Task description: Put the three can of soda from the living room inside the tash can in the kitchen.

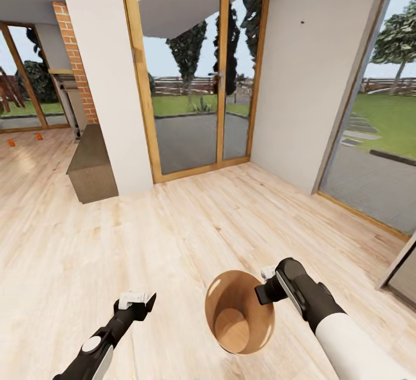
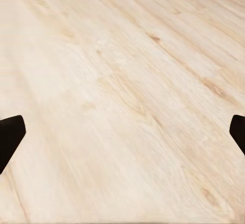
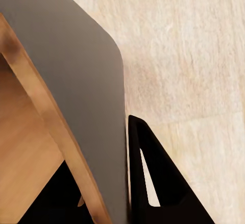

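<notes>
A: Right hand (image 1: 267,287) is gripping the rim of the small round tapered copper-brown pail (image 1: 240,319). In the right wrist view one black finger (image 3: 153,183) is sitting outside the grey-shaded wall and the other is showing dark inside the mouth, so I am logging it as clamped on the rim (image 3: 46,112).

B: And the left hand (image 1: 136,299)?

A: Holding nothing. It is hanging over the pale plank floor (image 1: 173,241), and the left wrist view is showing its two dark fingertips (image 2: 10,137) at opposite edges of the picture. Spread wide.

B: Where are the cans lying from here?

A: Two small orange objects (image 1: 11,142) are showing on the floor far off to the left, near the wood-framed glass doors (image 1: 20,79) past the brick pillar (image 1: 75,62). Too small to confirm as soda cans; I am judging them likely. A third is not picked out.

B: So which arm is nearer?

A: The left one, and it is free. They are lying well apart from both hands, ahead and leftward, beyond the white wall (image 1: 98,68) and the low brown block (image 1: 92,166).

B: Pail condition?

A: Sitting upright, mouth open to the head camera, glossy brown interior, nothing inside that I am seeing. Long axis is running vertical, tilting slightly toward the view.

B: Next step, in your judgement?

A: Turning left and driving toward the orange objects, pail in tow.
</notes>
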